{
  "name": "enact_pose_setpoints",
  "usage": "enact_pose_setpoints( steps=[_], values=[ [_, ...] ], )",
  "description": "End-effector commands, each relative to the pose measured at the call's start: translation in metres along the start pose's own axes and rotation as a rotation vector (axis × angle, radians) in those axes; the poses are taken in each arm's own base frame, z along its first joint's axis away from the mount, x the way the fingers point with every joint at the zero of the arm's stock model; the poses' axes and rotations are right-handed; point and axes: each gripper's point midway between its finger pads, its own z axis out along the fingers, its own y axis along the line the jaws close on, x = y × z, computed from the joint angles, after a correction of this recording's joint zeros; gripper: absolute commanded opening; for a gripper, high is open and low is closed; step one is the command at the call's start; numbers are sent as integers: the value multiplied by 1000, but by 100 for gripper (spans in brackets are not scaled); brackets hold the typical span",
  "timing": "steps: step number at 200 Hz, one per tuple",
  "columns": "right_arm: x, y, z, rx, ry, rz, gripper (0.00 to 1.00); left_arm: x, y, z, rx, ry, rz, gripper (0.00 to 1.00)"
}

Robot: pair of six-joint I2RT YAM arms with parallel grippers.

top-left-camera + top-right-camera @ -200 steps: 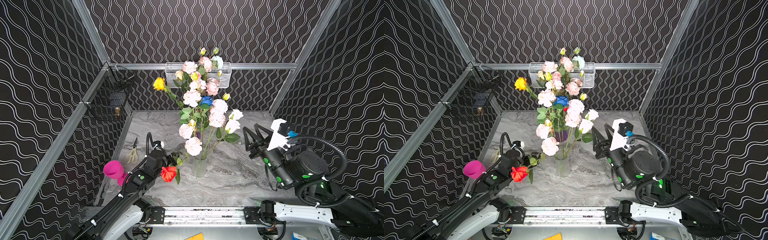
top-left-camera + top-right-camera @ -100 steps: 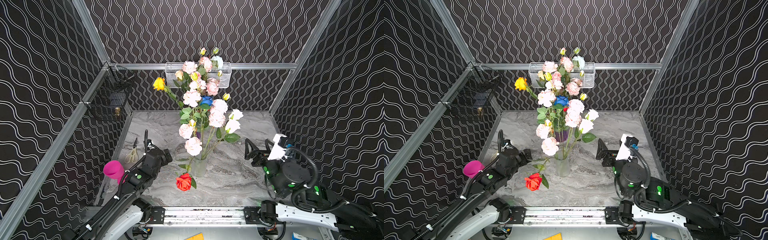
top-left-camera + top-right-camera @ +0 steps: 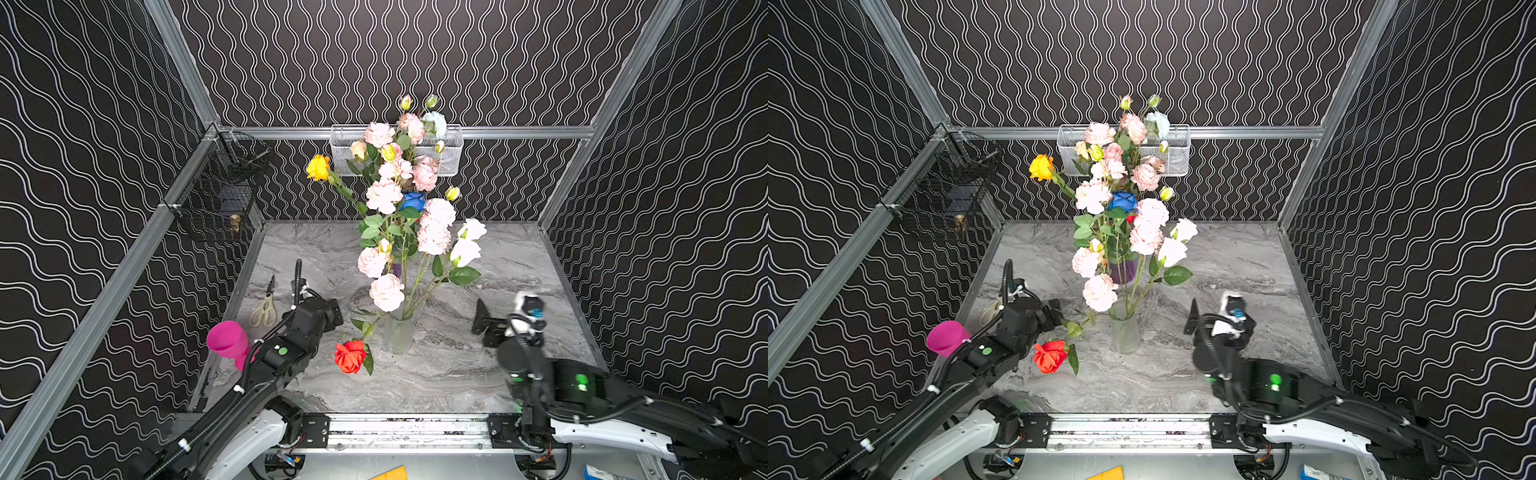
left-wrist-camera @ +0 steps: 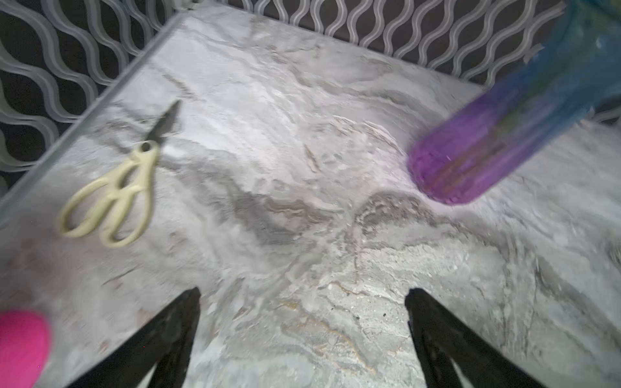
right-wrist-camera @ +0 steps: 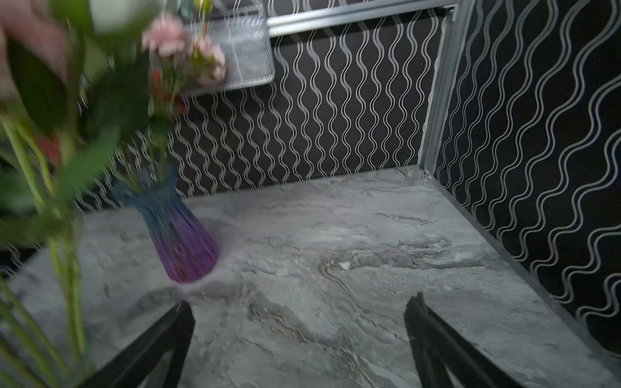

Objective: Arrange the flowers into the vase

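Left gripper [image 4: 302, 294]: black tapered jaws spread wide with nothing between them, over the grey marble-veined table [image 4: 268, 100]. Right gripper [image 5: 300, 300] is likewise wide and empty. Outward, most flowers [image 3: 432, 239] stand bunched in a frosted clear glass vase [image 3: 397, 334] mid-table and in a ribbed purple-to-blue vase [image 5: 181, 242] behind it. One red rose [image 3: 350, 356] hangs low just beside the clear vase, on the left arm's side — whether its stem end sits in the vase I cannot tell. Cream-handled scissors [image 4: 111, 205] lie flat near the left wall.

Black arms [image 3: 266, 374], apparently green indicator dots [image 3: 581, 379]
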Motion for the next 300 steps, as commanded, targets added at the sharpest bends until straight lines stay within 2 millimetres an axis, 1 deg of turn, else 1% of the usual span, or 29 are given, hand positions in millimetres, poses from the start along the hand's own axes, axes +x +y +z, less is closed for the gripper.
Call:
enact_pose_setpoints(
  steps=[1,15,32,36,45,62,77,104,120,135,168,180,187,207,229,278,294,300],
  values=[
    [7,-14,4,137,-50,30,99,-23,-47,9,218,-144,138,99],
    [7,-34,1,221,-90,10,99,-24,-48,14,200,-149,190,99],
    [-4,-58,-7,262,-161,19,99,-27,-44,19,157,-160,247,99],
    [-9,-62,-9,258,-194,21,99,-28,-43,19,150,-167,257,99],
    [-8,-61,-9,261,-216,-61,99,-30,-43,21,143,-188,275,99],
    [-8,-60,-8,250,-249,-42,99,-32,-41,24,137,-217,288,99],
    [-10,-58,-9,249,-269,-80,99,-31,-40,25,141,-217,298,99],
    [-13,-60,-10,255,-269,-109,99,-36,-40,21,147,-233,293,99],
    [-15,-56,-10,251,-267,-123,99,-39,-42,18,158,-239,294,99],
    [-21,-46,-11,233,-268,-119,99,-40,-44,18,166,-237,299,98],
    [-47,-27,-18,182,-280,-53,99,-39,-46,15,185,-236,299,99],
    [-57,-20,-25,145,-282,-34,99,-39,-45,14,185,-235,300,99],
    [-71,-16,-30,124,-284,9,99,-40,-44,12,187,-241,299,99],
    [-94,-4,-42,64,-280,8,99,-41,-45,9,198,-259,290,99],
    [-114,1,-54,5,-276,32,99,-42,-47,7,209,-261,294,99],
    [-157,27,-72,-43,-269,-31,99,-42,-50,7,230,-263,290,99],
    [-177,29,-78,-51,-267,-77,99,-42,-51,6,239,-267,281,99],
    [-182,27,-80,-57,-266,-63,99,-43,-51,5,242,-270,277,99]
  ],
)
